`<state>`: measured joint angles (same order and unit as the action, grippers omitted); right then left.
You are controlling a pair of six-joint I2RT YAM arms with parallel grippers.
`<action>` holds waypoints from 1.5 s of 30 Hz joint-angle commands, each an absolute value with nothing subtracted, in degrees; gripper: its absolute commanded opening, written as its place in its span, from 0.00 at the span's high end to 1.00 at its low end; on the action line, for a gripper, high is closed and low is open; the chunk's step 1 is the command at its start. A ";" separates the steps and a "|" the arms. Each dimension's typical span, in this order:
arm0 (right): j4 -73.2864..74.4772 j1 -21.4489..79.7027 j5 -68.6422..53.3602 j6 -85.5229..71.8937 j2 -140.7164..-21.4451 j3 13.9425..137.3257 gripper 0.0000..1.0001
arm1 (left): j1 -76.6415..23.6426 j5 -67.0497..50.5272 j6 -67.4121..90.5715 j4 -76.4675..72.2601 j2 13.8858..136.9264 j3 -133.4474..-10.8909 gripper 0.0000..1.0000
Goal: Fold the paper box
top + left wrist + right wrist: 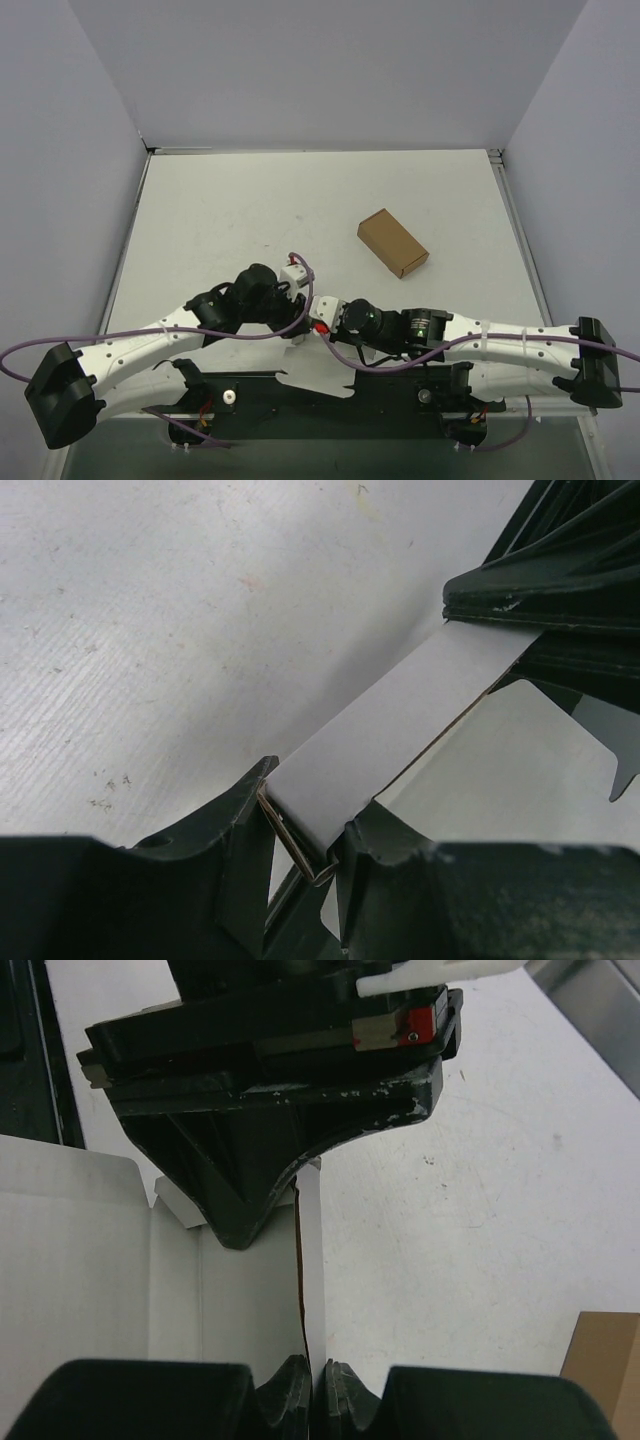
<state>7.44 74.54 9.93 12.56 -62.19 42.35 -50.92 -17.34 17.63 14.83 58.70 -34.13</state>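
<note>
1. The left gripper (305,848) is pinching one end of a white strip of the paper box (400,720). Its jaws are closing on what looks like a doubled-over flap with a brown inner edge, though the fold is partly hidden between the fingers.
2. The paper box is hanging low over the white table (230,210) near its front edge, between the two wrists. The strip is stretching from one gripper to the other, and wider panels with notched tabs are spreading out beside it. From overhead, the arms are covering only part of it.
3. The right gripper (312,1385) is gripping the opposite end of the same strip edge-on. Its fingertips are pressing together with only the thin card between them.
4. The step in hand seems to be creasing this wall along its score line.
   - One gripper should be acting as the fixed anchor while the other is turning the strip about the crease.
   - Both should be moving slowly and evenly, because pulling apart risks tearing the card or dragging it out of a pinch.
5. The paper box is not yet forming any cavity and is holding nothing. The small brown cardboard box (392,243) is lying closed, well apart to the right and farther back, so its contents are not showing.
</note>
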 commanded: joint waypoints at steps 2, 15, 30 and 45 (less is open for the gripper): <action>4.50 76.55 20.55 15.73 -66.26 41.85 1.00 | -51.15 -8.82 19.42 3.73 58.97 -31.56 1.00; -9.22 80.59 39.46 20.13 -79.27 39.11 1.00 | -53.70 9.40 11.43 -24.24 74.79 -22.94 1.00; -8.35 81.74 43.15 20.83 -83.93 38.94 1.00 | -53.44 8.18 12.22 -30.51 68.65 -15.21 0.35; -7.82 81.21 41.31 20.48 -82.80 38.23 1.00 | -45.28 2.73 21.27 -21.89 44.13 -6.07 0.23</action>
